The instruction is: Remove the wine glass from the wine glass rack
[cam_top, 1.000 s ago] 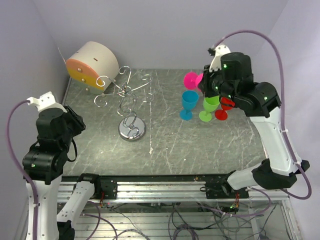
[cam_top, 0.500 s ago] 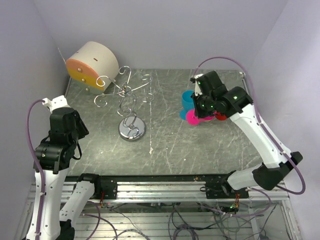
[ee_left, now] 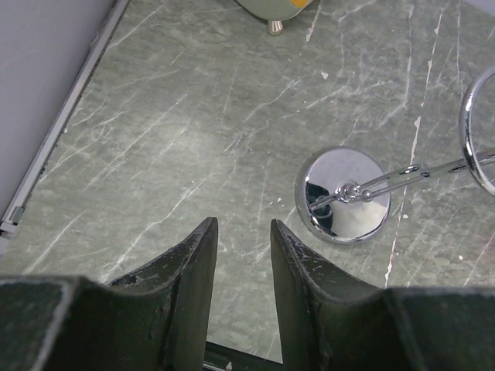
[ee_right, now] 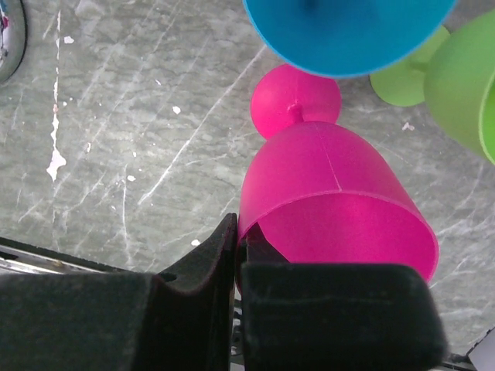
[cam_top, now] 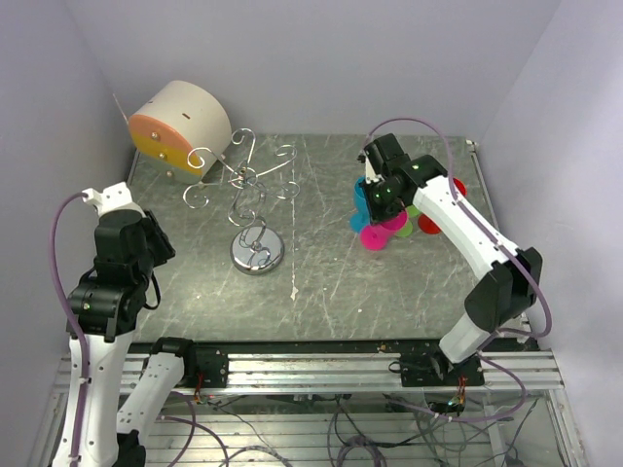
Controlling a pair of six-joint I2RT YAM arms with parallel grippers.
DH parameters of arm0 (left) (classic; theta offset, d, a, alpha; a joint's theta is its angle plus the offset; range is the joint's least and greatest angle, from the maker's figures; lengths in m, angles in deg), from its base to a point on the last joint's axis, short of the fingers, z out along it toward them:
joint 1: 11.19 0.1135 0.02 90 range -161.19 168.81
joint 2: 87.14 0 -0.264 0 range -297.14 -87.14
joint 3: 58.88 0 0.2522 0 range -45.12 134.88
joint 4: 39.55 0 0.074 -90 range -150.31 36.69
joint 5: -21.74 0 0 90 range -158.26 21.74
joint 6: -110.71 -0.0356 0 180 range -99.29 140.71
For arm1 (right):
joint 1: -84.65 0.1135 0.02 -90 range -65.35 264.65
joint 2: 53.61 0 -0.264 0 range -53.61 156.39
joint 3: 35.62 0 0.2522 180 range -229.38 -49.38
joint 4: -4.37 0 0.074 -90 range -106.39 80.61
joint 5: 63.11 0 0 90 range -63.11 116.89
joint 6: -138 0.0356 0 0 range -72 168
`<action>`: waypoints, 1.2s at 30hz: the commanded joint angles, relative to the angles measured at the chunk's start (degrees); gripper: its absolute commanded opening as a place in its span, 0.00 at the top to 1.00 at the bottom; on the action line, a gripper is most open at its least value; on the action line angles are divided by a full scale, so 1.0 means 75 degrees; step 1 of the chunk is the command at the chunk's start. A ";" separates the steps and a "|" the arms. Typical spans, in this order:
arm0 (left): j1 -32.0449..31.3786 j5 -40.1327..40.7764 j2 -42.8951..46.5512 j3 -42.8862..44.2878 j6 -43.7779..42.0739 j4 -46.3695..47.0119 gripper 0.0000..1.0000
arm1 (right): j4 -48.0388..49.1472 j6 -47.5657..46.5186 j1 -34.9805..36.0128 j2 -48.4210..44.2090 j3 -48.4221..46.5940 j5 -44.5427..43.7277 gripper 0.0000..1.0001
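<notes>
- The left claw (ee_left: 241, 228) hangs over the table (cam_top: 321, 292) at about 8 o'clock, jaws parted with nothing between them. It's out of the play and best left there.
- The wine glass rack (cam_top: 255, 199) stands at about 10 o'clock from the table's centre, every curled hook bare. The beige cylinder (cam_top: 180, 122) sits behind it at 11.
- Here's the action: the pink wine glass (ee_right: 329, 193) is off the rack, over at 2 o'clock and tilted. The right claw (ee_right: 236, 243) pinches its bowl rim, jaws clamped on the wall.
- Whether its foot touches the table, I can't tell. My call is that this is the set-down.
- To do it well, bring the glass upright first, lower it until the foot sits flat, and only then let go.
- Tight quarters! The blue glass (ee_right: 348, 31) is at its 12 o'clock and the green glass (ee_right: 464, 93) at 2. Lift the claw straight up with no sideways swing, or a neighbour could topple.
</notes>
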 commanded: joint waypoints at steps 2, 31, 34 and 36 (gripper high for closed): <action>-0.0035 -0.0107 -0.0128 -0.0038 -0.0112 0.0361 0.56 | -0.0026 -0.0264 -0.0186 0.0465 -0.0503 0.0135 1.00; -0.0037 0.0881 0.0239 -0.0704 0.0454 0.1131 0.51 | -0.0385 -0.0219 -0.0477 0.0504 -0.1323 0.0027 0.69; -0.0038 0.1130 0.0597 -0.1229 0.0713 0.1427 0.52 | -0.0564 -0.0155 -0.0477 0.0316 -0.1740 -0.0160 0.69; -0.0038 0.1341 0.0801 -0.1514 0.0852 0.1615 0.51 | -0.0465 -0.0057 -0.0477 0.0108 -0.1873 -0.0405 0.66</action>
